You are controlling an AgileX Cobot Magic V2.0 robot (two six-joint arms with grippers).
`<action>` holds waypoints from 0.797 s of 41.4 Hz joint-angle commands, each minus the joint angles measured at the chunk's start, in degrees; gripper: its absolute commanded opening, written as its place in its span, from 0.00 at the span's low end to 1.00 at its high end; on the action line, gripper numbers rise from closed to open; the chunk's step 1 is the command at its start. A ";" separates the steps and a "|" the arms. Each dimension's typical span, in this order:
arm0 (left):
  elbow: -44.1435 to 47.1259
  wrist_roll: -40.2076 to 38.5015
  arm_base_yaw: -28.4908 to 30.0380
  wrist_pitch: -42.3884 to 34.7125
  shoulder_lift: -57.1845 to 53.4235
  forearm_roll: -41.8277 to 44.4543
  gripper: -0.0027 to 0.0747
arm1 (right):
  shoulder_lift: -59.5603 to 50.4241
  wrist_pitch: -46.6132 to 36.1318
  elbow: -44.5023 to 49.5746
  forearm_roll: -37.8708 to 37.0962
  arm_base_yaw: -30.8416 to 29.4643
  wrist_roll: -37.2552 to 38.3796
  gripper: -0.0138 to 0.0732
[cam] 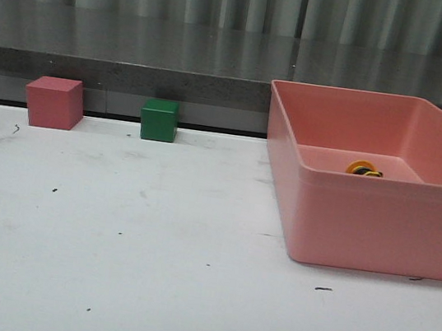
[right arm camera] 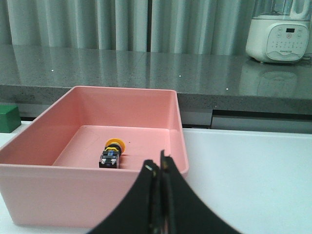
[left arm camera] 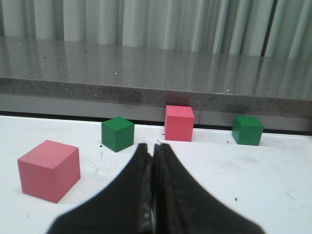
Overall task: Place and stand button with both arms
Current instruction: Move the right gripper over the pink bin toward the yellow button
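The button (cam: 363,168) lies on its side on the floor of the pink bin (cam: 378,231) at the right of the table; its yellow cap and part of its black body show over the bin wall in the front view. In the right wrist view the button (right arm camera: 111,153) shows its yellow cap and black body inside the bin (right arm camera: 97,195). My right gripper (right arm camera: 159,165) is shut and empty, short of the bin's near wall. My left gripper (left arm camera: 153,147) is shut and empty above the white table, facing the cubes. Neither arm shows in the front view.
A red cube (cam: 54,102) and a green cube (cam: 159,120) stand at the table's back edge. The left wrist view shows two red cubes (left arm camera: 49,170) (left arm camera: 179,123) and two green cubes (left arm camera: 117,133) (left arm camera: 247,130). A grey counter runs behind; a white appliance (right arm camera: 279,30) stands on it.
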 commanded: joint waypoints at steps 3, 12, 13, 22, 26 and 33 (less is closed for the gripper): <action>0.85 -0.73 0.05 -5.15 -1.29 -0.48 0.01 | -1.10 -4.75 -0.27 -0.20 -0.12 -0.20 0.02; 0.85 -0.73 0.05 -5.15 -1.29 -0.48 0.01 | -1.10 -4.75 -0.27 -0.20 -0.12 -0.20 0.02; 0.85 -0.73 0.05 -5.15 -1.29 -0.48 0.01 | -1.10 -4.75 -0.27 -0.20 -0.12 -0.20 0.02; 0.85 -0.73 0.05 -5.15 -1.29 -0.48 0.01 | -1.10 -4.75 -0.27 -0.20 -0.12 -0.20 0.02; 0.85 -0.73 0.05 -5.15 -1.29 -0.48 0.01 | -1.10 -6.17 -0.27 -0.20 -0.12 -0.20 0.02; 0.85 -0.73 0.05 -5.15 -1.29 -0.48 0.01 | -1.10 -9.62 -0.27 -0.20 -0.12 -0.20 0.02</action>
